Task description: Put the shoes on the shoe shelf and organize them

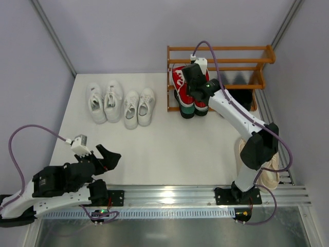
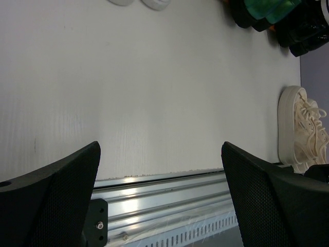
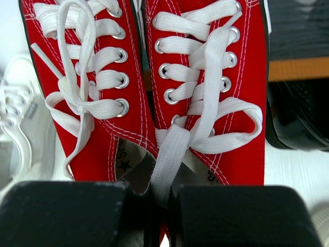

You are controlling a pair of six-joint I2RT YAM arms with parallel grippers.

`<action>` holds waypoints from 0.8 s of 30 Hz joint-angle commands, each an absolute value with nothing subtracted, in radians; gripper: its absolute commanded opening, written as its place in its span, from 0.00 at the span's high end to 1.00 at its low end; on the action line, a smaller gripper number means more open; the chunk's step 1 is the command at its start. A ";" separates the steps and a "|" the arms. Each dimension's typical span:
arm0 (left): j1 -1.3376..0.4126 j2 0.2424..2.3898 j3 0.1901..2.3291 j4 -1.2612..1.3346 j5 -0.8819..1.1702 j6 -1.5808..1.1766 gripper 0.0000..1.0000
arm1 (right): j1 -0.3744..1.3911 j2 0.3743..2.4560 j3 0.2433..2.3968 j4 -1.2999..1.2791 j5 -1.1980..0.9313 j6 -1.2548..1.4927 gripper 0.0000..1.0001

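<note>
My right gripper is shut on the inner collars of the pair of red sneakers, with a white lace pinched between its jaws. In the right wrist view both red sneakers fill the picture ahead of that gripper. They hang at the left end of the orange-brown shoe shelf, above the dark green loafers. Glossy black loafers sit under the shelf's right half. Two white sneaker pairs lie on the table at the left. My left gripper stands open with nothing between its fingers.
Cream shoes lie at the right beside the right arm's base, and one cream shoe shows in the left wrist view. A metal rail runs along the near edge. Grey walls close in on three sides.
</note>
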State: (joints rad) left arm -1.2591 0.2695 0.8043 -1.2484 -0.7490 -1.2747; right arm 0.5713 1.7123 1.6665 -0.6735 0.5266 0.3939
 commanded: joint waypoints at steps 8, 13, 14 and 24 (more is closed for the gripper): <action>-1.259 0.210 0.842 -1.295 -0.785 -1.287 0.03 | 0.500 1.879 2.018 -0.494 0.537 0.374 0.96; -1.259 0.201 0.851 -1.305 -0.790 -1.287 0.03 | 0.474 1.925 2.040 -0.469 0.514 0.359 0.96; -1.258 0.199 0.853 -1.307 -0.790 -1.287 0.03 | 0.472 1.931 2.039 -0.465 0.506 0.357 0.96; -1.259 0.201 0.867 -1.321 -0.795 -1.290 0.03 | 0.465 1.945 1.968 -0.327 0.457 0.321 0.96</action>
